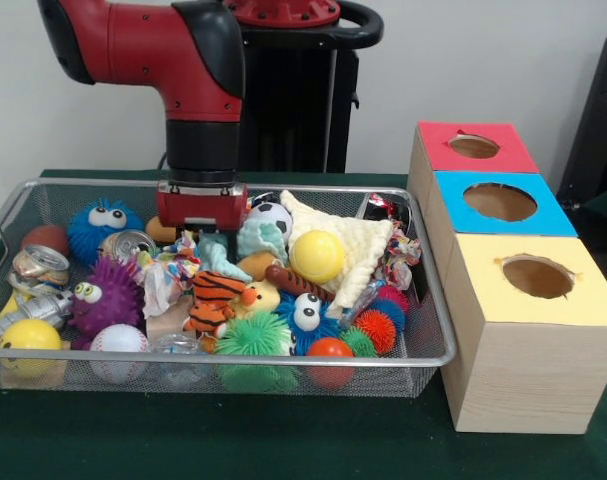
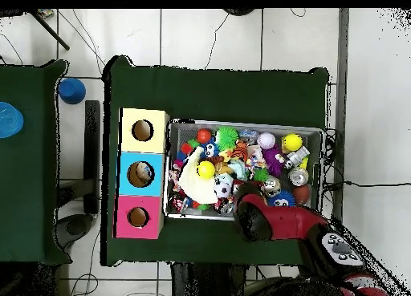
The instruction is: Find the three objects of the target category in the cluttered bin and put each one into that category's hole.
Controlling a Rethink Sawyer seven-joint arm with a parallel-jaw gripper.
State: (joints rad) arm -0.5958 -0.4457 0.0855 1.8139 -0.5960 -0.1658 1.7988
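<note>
The table is carrying the bin and, just beside it at 3 o'clock in the front view, three boxes; the hole in the blue-faced middle box is sitting open and unobstructed. The arm is reaching down into the bin's far-centre area, with the tool hanging just above a pale bluish, shiny item that may be one of the three objects, though this cannot be confirmed. Whether the tool is released or clenched cannot be told. Judgement: the descent should be made vertically and slowly, since a striped tiger toy and a multicoloured wrapper are crowding the target closely.
</note>
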